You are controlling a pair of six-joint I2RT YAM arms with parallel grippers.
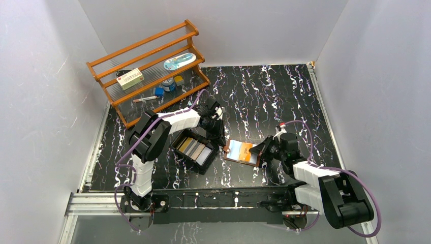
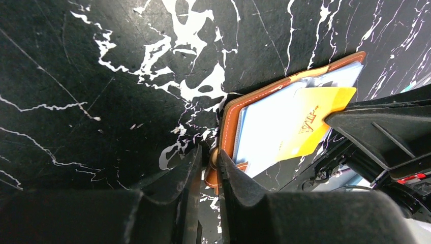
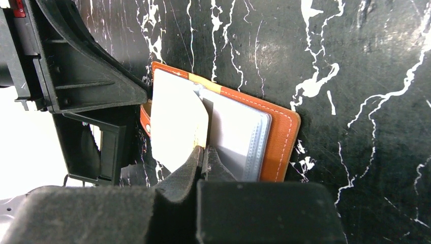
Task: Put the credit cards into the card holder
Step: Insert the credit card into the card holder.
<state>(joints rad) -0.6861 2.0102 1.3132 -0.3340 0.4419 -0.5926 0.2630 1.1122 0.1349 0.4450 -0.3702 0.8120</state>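
The holder lies open and flat just beside the tray, on the side toward the right arm. A gold card is clamped by its near edge in the right claw, which is placed at the side of the holder away from the tray. The card is laid over the clear pockets; how far it is seated in one cannot be told. The left claw is set between tray and holder, its jaws narrowly apart about the holder's snap tab. Whether the tab is pinched or merely flanked cannot be told. More cards lie in the tray.

The step in hand is judged to be the insertion of this card. Next, the card should be pushed deeper into its pocket while the holder is steadied at the tab, and only then released.
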